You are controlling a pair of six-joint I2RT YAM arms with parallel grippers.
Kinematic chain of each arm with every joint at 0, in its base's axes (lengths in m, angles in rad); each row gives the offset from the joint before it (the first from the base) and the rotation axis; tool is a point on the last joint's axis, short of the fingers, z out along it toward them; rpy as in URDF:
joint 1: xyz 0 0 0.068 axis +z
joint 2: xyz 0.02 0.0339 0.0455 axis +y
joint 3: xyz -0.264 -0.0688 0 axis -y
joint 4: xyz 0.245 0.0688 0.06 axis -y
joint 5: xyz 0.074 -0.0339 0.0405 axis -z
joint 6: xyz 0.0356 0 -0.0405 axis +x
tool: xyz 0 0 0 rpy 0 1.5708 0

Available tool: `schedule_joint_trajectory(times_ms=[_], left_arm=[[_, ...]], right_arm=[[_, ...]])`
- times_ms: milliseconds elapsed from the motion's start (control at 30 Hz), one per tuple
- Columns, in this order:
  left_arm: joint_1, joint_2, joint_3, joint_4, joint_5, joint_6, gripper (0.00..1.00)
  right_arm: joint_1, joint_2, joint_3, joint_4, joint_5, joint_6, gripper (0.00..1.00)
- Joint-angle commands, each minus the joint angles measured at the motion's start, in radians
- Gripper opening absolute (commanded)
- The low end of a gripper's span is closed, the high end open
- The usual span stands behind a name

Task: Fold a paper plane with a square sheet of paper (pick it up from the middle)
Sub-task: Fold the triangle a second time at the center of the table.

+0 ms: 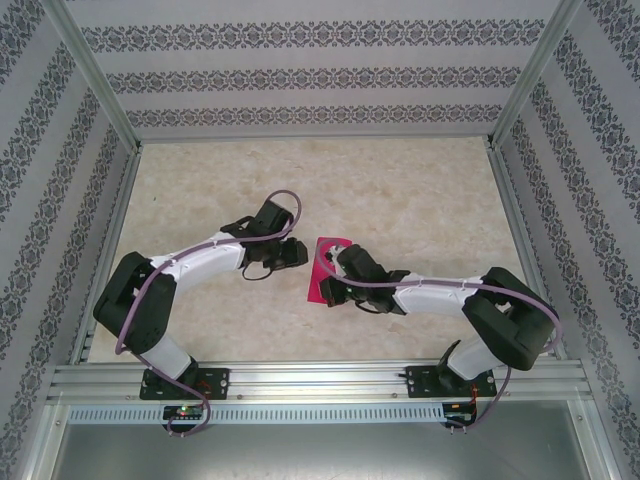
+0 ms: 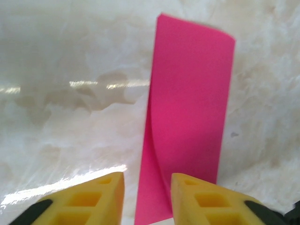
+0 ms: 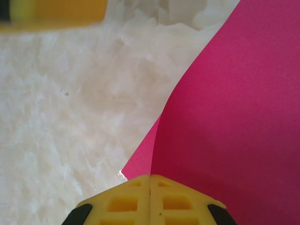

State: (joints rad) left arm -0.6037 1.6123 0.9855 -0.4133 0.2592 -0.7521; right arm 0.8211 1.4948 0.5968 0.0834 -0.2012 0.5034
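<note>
The square sheet of paper (image 1: 318, 282), bright magenta, lies folded over into a narrow strip on the marble tabletop between the two arms. In the left wrist view the paper (image 2: 190, 103) runs away from me, its near end between the yellow fingers of my left gripper (image 2: 147, 187), whose jaws stand apart without touching it. My right gripper (image 3: 150, 180) is shut on the paper (image 3: 234, 108), whose upper layer curves up out of the closed jaws. In the top view the left gripper (image 1: 300, 252) and right gripper (image 1: 335, 264) face each other across the strip. The paper plane is not finished yet.
The marble-patterned table (image 1: 400, 190) stretches behind the arms, bounded by patterned walls and aluminium posts (image 1: 100, 80). A yellow finger (image 3: 51, 11) of the left gripper shows blurred at the top of the right wrist view. A metal rail (image 1: 320, 385) runs along the near edge.
</note>
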Motion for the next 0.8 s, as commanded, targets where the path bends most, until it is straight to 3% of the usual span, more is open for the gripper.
schedule_joint_trajectory(times_ms=[0, 300, 767], left_arm=[[-0.01, 0.001, -0.022, 0.029, 0.008, -0.003, 0.28], [-0.061, 0.03, -0.015, 0.034, 0.068, 0.023, 0.16], [-0.13, 0.13, 0.036, 0.024, 0.12, 0.061, 0.14]], right_arm=[[-0.04, -0.026, -0.015, 0.062, -0.133, 0.003, 0.0], [-0.152, -0.035, -0.043, 0.052, -0.247, -0.018, 0.0], [-0.265, -0.021, -0.022, -0.029, -0.325, -0.083, 0.01]])
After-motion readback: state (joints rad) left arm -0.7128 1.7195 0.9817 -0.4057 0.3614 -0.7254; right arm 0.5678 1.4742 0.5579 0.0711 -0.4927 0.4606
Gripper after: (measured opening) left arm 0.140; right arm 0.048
